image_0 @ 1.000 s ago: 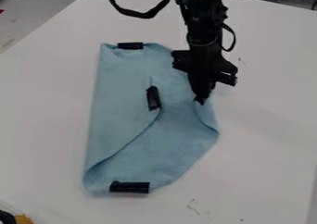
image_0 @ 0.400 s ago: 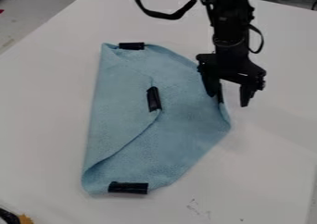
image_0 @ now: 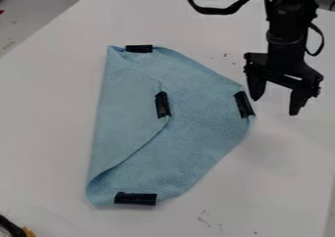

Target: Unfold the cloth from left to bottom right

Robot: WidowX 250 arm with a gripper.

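My gripper (image_0: 275, 104) stands open just right of the cloth's right corner, its two fingers spread with nothing between them. The blue cloth (image_0: 196, 128) lies on the table with its left part folded over toward the middle. A black clip or tape piece (image_0: 162, 105) marks the tip of that folded flap near the cloth's centre. Similar black pieces sit at the top corner (image_0: 138, 49), the right corner (image_0: 244, 104) and the bottom corner (image_0: 135, 199).
The white table (image_0: 281, 167) extends around the cloth on all sides. A black and yellow object (image_0: 13, 227) shows at the bottom left edge. Dark items stand beyond the table's far edge at the upper right.
The gripper has moved right, off the cloth, and its fingers have spread, letting go of the right corner. That corner has shifted right and now lies flatter, its black piece uncovered.
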